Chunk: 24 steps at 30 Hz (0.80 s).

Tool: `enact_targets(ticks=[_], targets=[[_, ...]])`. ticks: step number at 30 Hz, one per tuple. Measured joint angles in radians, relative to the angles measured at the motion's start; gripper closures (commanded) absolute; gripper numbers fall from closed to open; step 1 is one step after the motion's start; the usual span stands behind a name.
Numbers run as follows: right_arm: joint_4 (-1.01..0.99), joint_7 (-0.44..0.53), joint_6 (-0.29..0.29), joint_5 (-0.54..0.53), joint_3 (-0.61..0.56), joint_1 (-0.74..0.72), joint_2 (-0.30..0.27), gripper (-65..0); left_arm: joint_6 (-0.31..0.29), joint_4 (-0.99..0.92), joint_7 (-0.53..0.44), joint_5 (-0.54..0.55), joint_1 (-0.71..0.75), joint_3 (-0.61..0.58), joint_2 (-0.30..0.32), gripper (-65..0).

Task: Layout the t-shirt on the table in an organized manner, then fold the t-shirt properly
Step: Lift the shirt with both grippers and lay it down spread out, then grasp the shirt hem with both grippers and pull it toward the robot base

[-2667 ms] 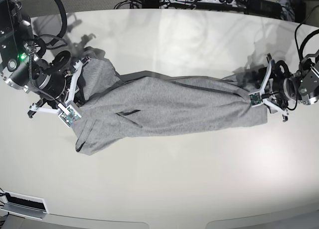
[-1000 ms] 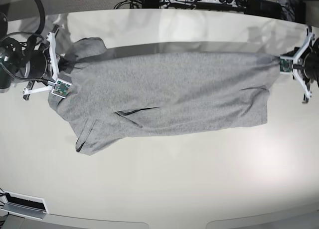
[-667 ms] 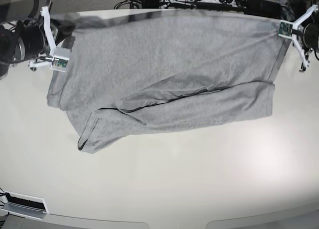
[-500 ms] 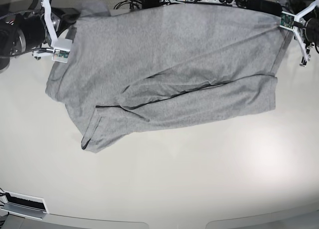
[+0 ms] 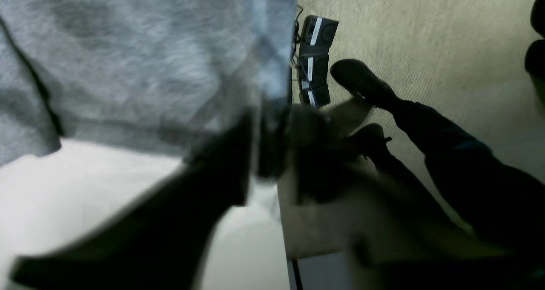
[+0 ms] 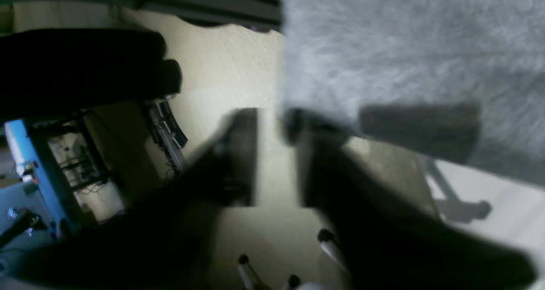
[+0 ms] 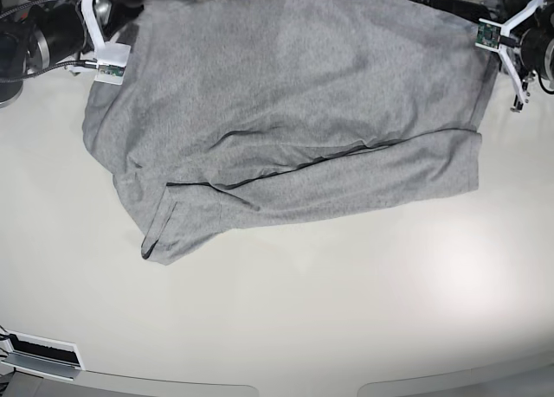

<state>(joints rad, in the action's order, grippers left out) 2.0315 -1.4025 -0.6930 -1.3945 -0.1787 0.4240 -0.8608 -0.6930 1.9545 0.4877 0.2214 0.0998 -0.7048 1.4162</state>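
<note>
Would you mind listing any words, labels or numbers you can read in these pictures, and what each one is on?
None can be read.
t-shirt: plain grey side showing, no lettering visible.
Small tags beside the right gripper and left gripper: too small to read.
White stickers on the black boxes on the floor: too blurred to read.

blur: I see both wrist views smeared, left gripper (image 5: pixel 259 153) and right gripper (image 6: pixel 272 153) fingers only dark shapes | grip: cannot tell if either touches the t-shirt (image 7: pixel 294 112) | in view: shirt's far edge, between the grippers, just below the base view's top | lettering: none visible
</note>
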Motion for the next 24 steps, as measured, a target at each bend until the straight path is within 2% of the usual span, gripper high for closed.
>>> enact_targets(ticks=[1,2,5,7,8,10,12,13,14,15,21,24], targets=[[0.0,-0.001,0.0,-0.031,0.0,-0.001,0.0,-36.8,0.0,0.0,0.021,0.008,0.0,0.0,0.0,-35.7],[0.005,-0.003,0.0,-0.061,0.0,-0.004,0.0,-37.7,-0.001,0.0,0.04,0.011,-0.003,0.0,0.0,-37.8],[0.06,-0.012,0.0,-0.064,-0.001,-0.06,0.001,-37.5,-0.001,0.0,0.043,0.023,-0.038,0.0,0.0,-35.8],[0.097,0.0,0.0,-0.065,0.0,-0.118,0.001,-37.5,-0.001,0.0,0.045,0.026,-0.076,0.0,-0.004,-31.8],[0.108,0.002,0.0,-0.066,0.0,-0.142,0.003,-37.4,0.0,0.0,0.046,0.026,-0.095,0.001,-0.01,-29.1],[0.108,-0.004,0.0,-0.063,0.003,-0.175,0.024,-33.0,0.103,0.0,0.05,0.034,-0.122,0.002,-0.034,-18.6],[0.108,-0.011,0.0,-0.061,0.003,-0.199,0.061,-20.1,0.228,-0.006,0.044,0.025,-0.139,0.002,-0.071,-1.8],[0.109,0.003,0.0,-0.021,0.003,-0.209,0.084,-11.6,0.268,-0.014,0.043,0.012,-0.145,0.002,-0.09,0.0],[0.109,0.058,-0.005,0.069,0.003,-0.216,0.11,-3.4,0.296,-0.026,0.032,-0.013,-0.151,0.002,-0.114,0.0],[0.107,0.105,-0.001,0.164,0.003,-0.217,0.135,0.0,0.322,-0.04,0.033,-0.012,-0.161,0.002,-0.14,0.0],[0.066,0.39,-0.002,0.595,0.003,-0.216,0.269,0.0,0.335,-0.175,0.014,-0.016,-0.195,0.002,-0.291,0.0],[0.045,0.531,-0.002,0.758,0.003,-0.216,0.312,0.0,0.432,-0.278,-0.008,-0.027,-0.206,0.004,-0.361,0.0]])
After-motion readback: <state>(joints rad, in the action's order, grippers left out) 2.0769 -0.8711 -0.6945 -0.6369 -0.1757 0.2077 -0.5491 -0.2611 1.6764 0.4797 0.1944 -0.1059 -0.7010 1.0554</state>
